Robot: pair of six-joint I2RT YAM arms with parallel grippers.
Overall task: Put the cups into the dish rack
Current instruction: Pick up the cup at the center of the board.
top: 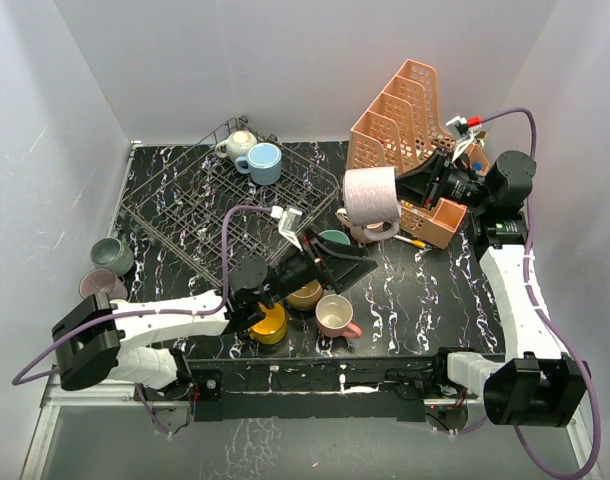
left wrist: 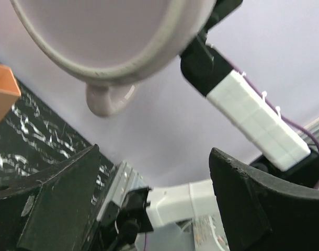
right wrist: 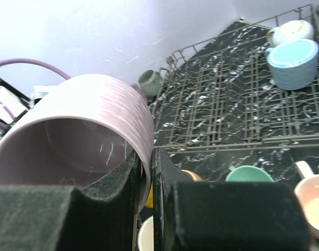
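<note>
Top view: right jaws clamped on the lilac cup (top: 370, 195), held aloft at frame centre, right of the dish rack (top: 185, 215). A blue cup (top: 264, 163) and a cream cup (top: 235, 146) sit in the rack's upper corner. Left jaws are apart, below the lilac cup.
Left wrist view: jaws wide, nothing between them; the lilac cup's rim is at upper left.
Right wrist view: jaws pinch that cup's wall; rack at upper right.

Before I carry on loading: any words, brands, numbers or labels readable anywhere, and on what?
No readable text in any view.
Lilac cup: plain ribbed side, no print.
Dish rack, orange organizer: no marks visible.
Pale patch low in the left wrist view, possibly a label: too blurred to read.
</note>
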